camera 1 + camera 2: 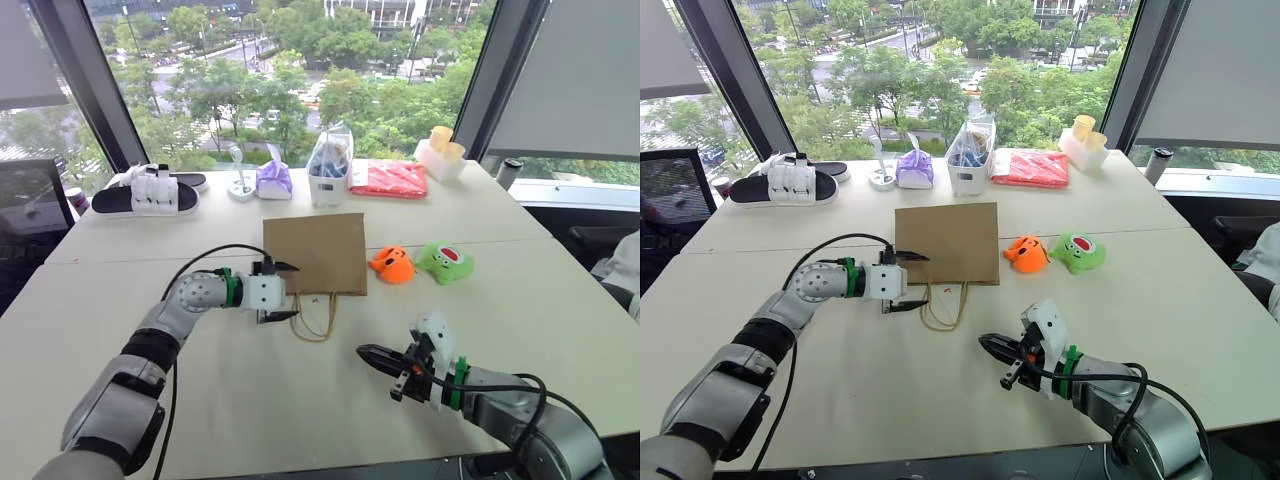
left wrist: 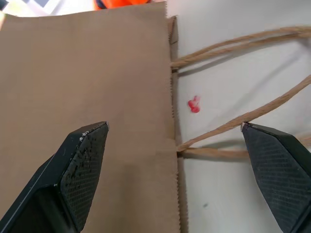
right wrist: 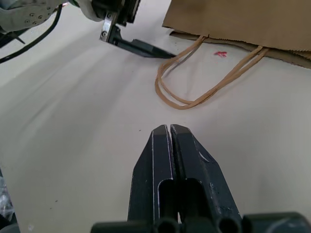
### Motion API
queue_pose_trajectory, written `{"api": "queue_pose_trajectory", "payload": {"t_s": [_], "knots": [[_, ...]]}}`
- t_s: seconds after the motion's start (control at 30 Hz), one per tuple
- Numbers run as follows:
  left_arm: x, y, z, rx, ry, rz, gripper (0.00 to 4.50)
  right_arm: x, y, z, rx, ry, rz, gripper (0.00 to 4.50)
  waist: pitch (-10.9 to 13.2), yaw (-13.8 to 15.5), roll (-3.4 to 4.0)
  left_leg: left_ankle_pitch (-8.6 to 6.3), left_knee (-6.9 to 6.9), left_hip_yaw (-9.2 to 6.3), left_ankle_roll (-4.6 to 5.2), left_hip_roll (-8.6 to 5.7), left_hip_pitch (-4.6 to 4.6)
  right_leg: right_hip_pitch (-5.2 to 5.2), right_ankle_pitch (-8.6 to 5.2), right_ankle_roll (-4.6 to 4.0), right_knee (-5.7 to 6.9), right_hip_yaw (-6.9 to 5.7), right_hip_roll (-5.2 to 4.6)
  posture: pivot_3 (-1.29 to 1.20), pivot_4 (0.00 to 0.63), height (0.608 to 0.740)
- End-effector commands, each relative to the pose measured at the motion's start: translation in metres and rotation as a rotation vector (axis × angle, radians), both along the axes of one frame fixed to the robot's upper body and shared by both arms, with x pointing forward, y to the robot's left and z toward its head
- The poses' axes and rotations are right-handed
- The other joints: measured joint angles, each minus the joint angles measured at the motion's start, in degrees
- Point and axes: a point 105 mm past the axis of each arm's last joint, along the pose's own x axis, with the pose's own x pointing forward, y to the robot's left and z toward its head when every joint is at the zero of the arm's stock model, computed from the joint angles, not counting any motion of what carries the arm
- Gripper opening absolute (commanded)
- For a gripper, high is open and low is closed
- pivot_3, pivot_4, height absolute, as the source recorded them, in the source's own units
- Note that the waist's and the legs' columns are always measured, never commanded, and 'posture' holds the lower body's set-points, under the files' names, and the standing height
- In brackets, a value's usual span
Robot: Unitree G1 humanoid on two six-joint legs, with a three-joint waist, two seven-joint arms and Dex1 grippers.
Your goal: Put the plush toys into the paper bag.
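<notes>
The brown paper bag (image 1: 315, 250) lies flat on the table, its loop handles (image 1: 318, 318) trailing toward me. My left gripper (image 1: 296, 291) is open at the bag's near left corner, with one finger (image 2: 82, 160) over the paper and the other (image 2: 277, 165) over the handles. Just right of the bag sit the two plush toys, an orange one (image 1: 391, 264) and a green one (image 1: 445, 261). Nearer to me, below the toys, my right gripper (image 1: 360, 350) hovers shut and empty, pointing at the handles (image 3: 194, 92).
Along the far edge by the window stand black-and-white slippers (image 1: 150, 195), a purple pouch (image 1: 273, 180), a clear plastic bag (image 1: 329, 165), a red packet (image 1: 388, 178) and a container with yellow cups (image 1: 440, 155). A small red speck (image 2: 194, 104) lies between the handles.
</notes>
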Motion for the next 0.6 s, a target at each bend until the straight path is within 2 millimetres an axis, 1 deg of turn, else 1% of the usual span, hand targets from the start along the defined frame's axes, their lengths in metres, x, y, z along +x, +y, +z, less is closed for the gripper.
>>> {"api": "queue_pose_trajectory", "payload": {"t_s": [0.03, 0.13, 0.33, 0.43, 0.5, 0.53, 0.57, 0.6], "knots": [[0.002, -0.005, 0.009, -0.017, -0.036, -0.025, 4.5, -0.001, 0.002, 0.014, 0.018, -0.067, -0.005, 0.02, -0.01, 0.0, -0.01, 0.0, 0.03, 0.0, 0.0, 0.0, 0.0, 0.0, 0.01, 0.01, 0.01, 0.0, 0.0, 0.0, 0.15, 0.74], [0.002, -0.008, 0.012, -0.042, -0.051, -0.028, 4.5, 0.0, 0.001, 0.013, 0.016, -0.068, -0.016, 0.02, -0.01, -0.01, -0.02, -0.12, 0.06, 0.0, 0.22, -0.01, 0.02, 0.05, 0.02, 0.04, 0.02, 0.0, 0.0, 0.0, 0.15, 0.74], [0.001, -0.01, 0.018, -0.111, -0.062, -0.021, 4.5, 0.002, 0.002, 0.011, 0.016, -0.068, -0.017, 0.02, -0.02, -0.01, -0.02, -0.11, 0.1, -0.01, 0.22, -0.01, 0.03, 0.04, 0.03, 0.05, 0.1, 0.0, 0.0, 0.0, 0.15, 0.74], [-0.002, -0.009, 0.018, -0.104, -0.067, -0.039, 4.5, 0.003, 0.002, 0.01, 0.017, -0.065, -0.017, 0.02, -0.02, -0.02, -0.03, -0.11, 0.09, -0.02, 0.22, -0.01, 0.04, 0.03, 0.03, 0.05, 0.14, 0.0, 0.01, 0.0, 0.15, 0.74], [-0.002, -0.012, 0.016, -0.113, -0.059, -0.039, 4.5, 0.004, 0.002, 0.008, 0.015, -0.062, -0.015, 0.02, -0.02, -0.03, -0.03, -0.11, 0.1, -0.02, 0.22, -0.01, 0.05, 0.03, 0.03, 0.05, 0.18, 0.0, 0.0, 0.0, 0.15, 0.74], [-0.003, -0.014, 0.015, -0.116, -0.055, -0.041, 3.97, 0.004, 0.003, 0.008, 0.014, -0.061, -0.014, 0.0, -0.02, -0.03, -0.03, -0.11, 0.11, -0.02, 0.22, -0.01, 0.06, 0.04, 0.03, 0.05, 0.19, 0.0, 0.0, 0.0, 0.15, 0.74], [-0.003, -0.015, 0.015, -0.118, -0.053, -0.044, 3.69, 0.004, 0.003, 0.007, 0.014, -0.061, -0.013, 0.0, -0.02, -0.02, -0.03, -0.11, 0.12, -0.02, 0.22, -0.01, 0.06, 0.04, 0.03, 0.05, 0.21, 0.0, 0.0, 0.0, 0.15, 0.74], [-0.004, -0.018, 0.013, -0.114, -0.053, -0.052, 3.27, 0.005, 0.003, 0.008, 0.015, -0.062, -0.013, 0.0, -0.02, -0.03, -0.03, -0.11, 0.12, -0.02, 0.22, -0.01, 0.07, 0.04, 0.03, 0.05, 0.22, 0.0, 0.01, 0.0, 0.15, 0.74]]}}
